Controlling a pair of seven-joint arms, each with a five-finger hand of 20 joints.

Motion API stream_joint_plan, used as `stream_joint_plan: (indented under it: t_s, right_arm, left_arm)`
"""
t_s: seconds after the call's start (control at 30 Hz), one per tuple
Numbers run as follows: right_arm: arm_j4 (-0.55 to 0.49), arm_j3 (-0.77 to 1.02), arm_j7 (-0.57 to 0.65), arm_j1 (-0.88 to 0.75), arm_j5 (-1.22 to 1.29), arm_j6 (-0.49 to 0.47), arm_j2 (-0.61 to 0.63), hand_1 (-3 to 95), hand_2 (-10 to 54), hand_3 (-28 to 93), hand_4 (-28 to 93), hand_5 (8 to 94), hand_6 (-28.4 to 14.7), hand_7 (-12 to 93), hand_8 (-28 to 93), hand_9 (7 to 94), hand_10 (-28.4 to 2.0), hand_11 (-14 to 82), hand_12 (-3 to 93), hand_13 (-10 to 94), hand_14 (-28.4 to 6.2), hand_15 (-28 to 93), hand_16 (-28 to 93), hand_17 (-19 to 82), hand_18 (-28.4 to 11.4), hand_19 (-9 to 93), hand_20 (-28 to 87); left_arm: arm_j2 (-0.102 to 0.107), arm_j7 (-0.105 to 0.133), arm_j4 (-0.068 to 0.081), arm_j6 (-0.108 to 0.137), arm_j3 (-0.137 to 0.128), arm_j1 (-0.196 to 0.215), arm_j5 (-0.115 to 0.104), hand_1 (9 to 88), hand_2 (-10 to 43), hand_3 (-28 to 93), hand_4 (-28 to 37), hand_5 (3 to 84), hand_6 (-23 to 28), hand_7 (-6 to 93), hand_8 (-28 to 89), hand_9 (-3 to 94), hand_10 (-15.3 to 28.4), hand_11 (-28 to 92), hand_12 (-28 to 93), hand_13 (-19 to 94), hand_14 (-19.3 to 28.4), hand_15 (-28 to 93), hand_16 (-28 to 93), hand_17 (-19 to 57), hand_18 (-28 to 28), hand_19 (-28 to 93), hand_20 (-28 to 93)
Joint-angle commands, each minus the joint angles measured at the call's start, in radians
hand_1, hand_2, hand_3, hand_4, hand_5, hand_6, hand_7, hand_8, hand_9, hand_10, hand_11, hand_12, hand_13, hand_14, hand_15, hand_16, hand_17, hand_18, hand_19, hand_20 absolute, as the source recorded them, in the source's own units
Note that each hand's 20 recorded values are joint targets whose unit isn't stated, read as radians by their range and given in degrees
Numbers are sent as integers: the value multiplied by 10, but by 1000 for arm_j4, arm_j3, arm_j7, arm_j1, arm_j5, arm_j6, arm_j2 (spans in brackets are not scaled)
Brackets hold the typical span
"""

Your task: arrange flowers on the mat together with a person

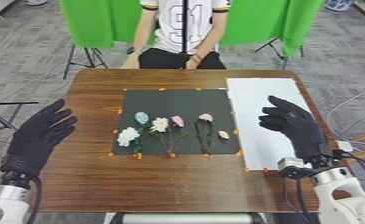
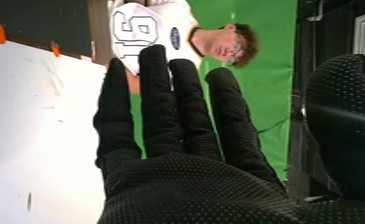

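The arrangement looks well along, perhaps done: a white flower (image 1: 127, 136), a pale blue flower (image 1: 142, 118), a cream flower (image 1: 159, 124), two pink flowers (image 1: 177, 121) (image 1: 205, 117) and a small pale bloom (image 1: 224, 134) lie on the near half of the dark mat (image 1: 165, 97). Whether more are due, I cannot tell. The left hand (image 1: 43, 136) is loosely spread; the right hand (image 1: 292, 125) is wide, fingers straight, holding nothing—above the white sheet (image 1: 263, 150) beside the mat. Both surfaces lie on the brown wooden table (image 1: 165, 190)—green cloth (image 1: 294, 25) hangs behind.
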Motion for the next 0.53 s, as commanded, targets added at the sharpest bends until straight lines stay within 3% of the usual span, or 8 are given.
stream_joint_plan:
  t_s: [0.03, 0.13, 0.23, 0.3, 0.37, 0.43, 0.5, 0.53]
  right_arm:
    - [-1, -5, 1, -9, -5, -5, -12, 192, -6, 838, -227, 388, -46, 148, -78, 422, -146, 141, 255, 381, -124, 301, 282, 122, -206, 486, 332]
    - [-4, -4, -4, -14, -13, -10, -11, 193, -6, 839, -228, 388, -46, 147, -79, 422, -146, 141, 254, 381, -124, 301, 282, 122, -206, 486, 332]
    - [-8, 1, -7, -11, 3, 4, 5, 193, -6, 840, -227, 389, -46, 148, -78, 422, -146, 142, 254, 382, -124, 301, 281, 122, -206, 487, 332]
    - [-7, 0, -11, -7, -9, 1, 0, 193, -6, 839, -228, 390, -46, 149, -78, 423, -145, 142, 254, 383, -124, 301, 281, 123, -206, 486, 331]
    - [-2, -7, -2, -5, -8, 7, -2, 193, -6, 840, -228, 390, -46, 149, -79, 423, -146, 143, 255, 383, -123, 302, 281, 123, -206, 486, 331]
    - [0, -11, -5, -6, -5, 1, -11, 193, -6, 840, -228, 390, -46, 149, -79, 424, -146, 143, 254, 383, -124, 301, 281, 123, -206, 485, 331]
    - [-6, -7, -3, -15, -18, -4, -10, 193, -6, 840, -228, 390, -46, 149, -79, 424, -146, 143, 254, 383, -124, 302, 281, 122, -206, 486, 332]
    - [-7, -6, -1, -14, -13, 0, -6, 193, -6, 840, -228, 390, -46, 149, -79, 424, -146, 143, 254, 383, -124, 302, 281, 122, -206, 486, 332]
  left_arm:
    - [-5, -17, 9, -8, 11, 2, -1, 256, -14, 698, -250, 332, 45, 159, -79, 290, 126, 181, 196, 231, 153, 268, 36, -81, 229, 454, 123]
    - [-17, -22, 4, -20, -1, 27, 4, 256, -14, 698, -250, 332, 45, 160, -79, 291, 125, 181, 196, 230, 154, 266, 35, -81, 229, 454, 123]
    - [-2, -11, 15, -16, 15, -4, 3, 257, -14, 697, -250, 332, 46, 159, -79, 291, 125, 181, 196, 231, 153, 265, 36, -81, 230, 454, 123]
    - [10, -20, 13, -19, 11, -14, 4, 257, -13, 697, -250, 333, 46, 158, -79, 291, 125, 181, 196, 231, 153, 266, 36, -81, 230, 455, 123]
    - [-5, -28, 10, -9, 12, -3, 1, 257, -13, 698, -250, 332, 45, 159, -78, 291, 126, 181, 196, 231, 153, 266, 36, -80, 230, 455, 123]
    - [-17, -21, 5, -10, 10, 18, 0, 257, -13, 697, -250, 332, 45, 159, -79, 291, 126, 181, 196, 231, 153, 266, 36, -80, 230, 454, 123]
    - [-19, -31, 3, -16, 3, 26, 3, 257, -13, 697, -250, 332, 45, 159, -79, 290, 126, 181, 196, 231, 153, 266, 36, -81, 230, 454, 123]
    - [-15, -22, 7, -9, 8, 16, 0, 257, -13, 697, -250, 332, 45, 159, -79, 290, 126, 181, 196, 231, 153, 267, 36, -81, 229, 454, 123]
